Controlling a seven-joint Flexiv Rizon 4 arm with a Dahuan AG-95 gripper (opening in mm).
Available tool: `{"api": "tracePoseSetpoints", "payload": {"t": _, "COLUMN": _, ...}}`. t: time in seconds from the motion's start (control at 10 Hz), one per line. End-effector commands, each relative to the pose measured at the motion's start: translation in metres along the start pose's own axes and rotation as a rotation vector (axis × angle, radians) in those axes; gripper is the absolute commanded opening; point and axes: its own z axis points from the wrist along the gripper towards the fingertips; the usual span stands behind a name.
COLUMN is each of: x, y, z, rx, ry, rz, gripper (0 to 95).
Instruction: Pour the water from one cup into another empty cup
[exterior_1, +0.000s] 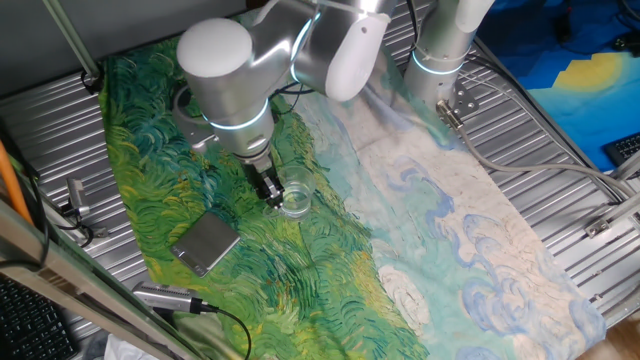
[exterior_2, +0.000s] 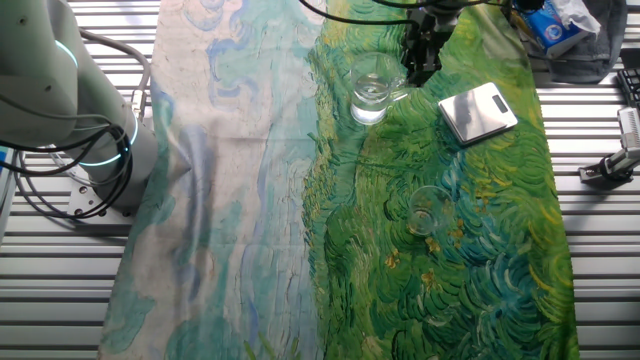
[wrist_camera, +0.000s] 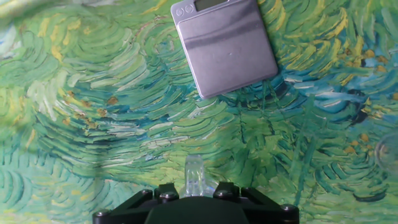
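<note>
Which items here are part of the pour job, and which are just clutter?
Job: handled glass cup, water in it, small glass cup, hand at the handle.
Lying about: grey digital scale, painted cloth.

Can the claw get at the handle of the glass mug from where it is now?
Probably yes. The claw is right at the handle of the glass mug, with nothing between them; the hand view shows the handle between the fingers. The grey scale sits off to one side.
</note>
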Motion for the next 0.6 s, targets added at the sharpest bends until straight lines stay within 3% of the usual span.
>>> {"api": "tracePoseSetpoints", "payload": {"t": 0.1, "x": -0.0006, "y": 0.0003, "z": 0.0025, "rx": 0.005, "ry": -0.003, "rz": -0.001, "gripper": 38.0}}
{"api": "tracePoseSetpoints", "payload": {"t": 0.6, "x": -0.0028, "y": -0.0007, "z": 0.0117, "rx": 0.010, "ry": -0.010, "rz": -0.012, "gripper": 38.0}}
